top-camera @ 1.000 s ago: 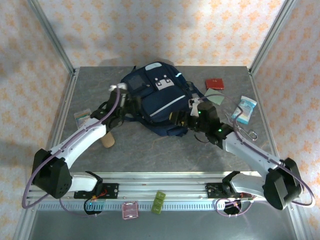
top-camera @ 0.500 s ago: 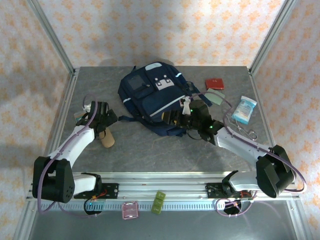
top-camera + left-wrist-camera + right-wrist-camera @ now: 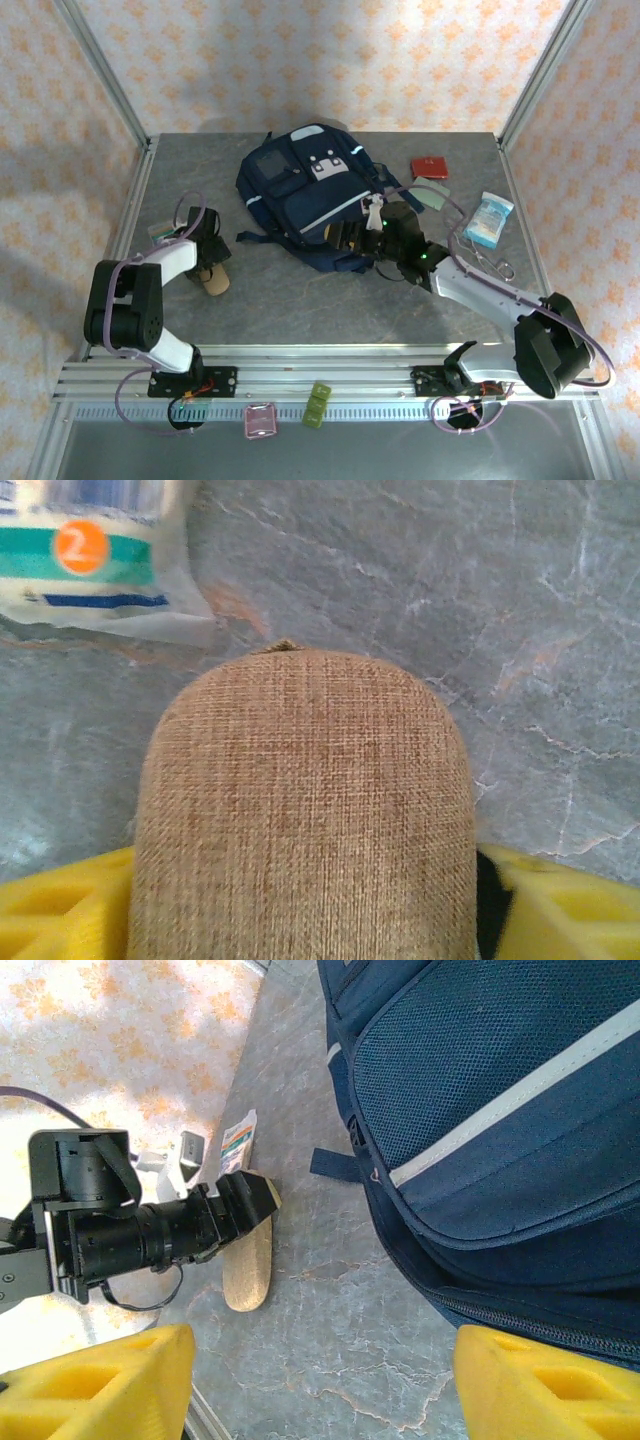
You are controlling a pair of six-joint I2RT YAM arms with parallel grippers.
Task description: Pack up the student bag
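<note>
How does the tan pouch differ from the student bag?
The student bag is navy with a white stripe; the tan pouch is plain brown weave. The bag is far larger than the pouch. The bag lies near the middle of the table, the pouch nearer its left edge. Both are fabric.

Lit brightly and evenly from overhead. Threw soft shadows onto the worktop [image 3: 300, 295] and a dimmer patch onto the left wall [image 3: 35, 230]. Blurred at the yellow jaws and the packet [image 3: 90, 565] in wrist views.

right claw [image 3: 366, 228] beside student bag [image 3: 298, 192] near edge
</note>
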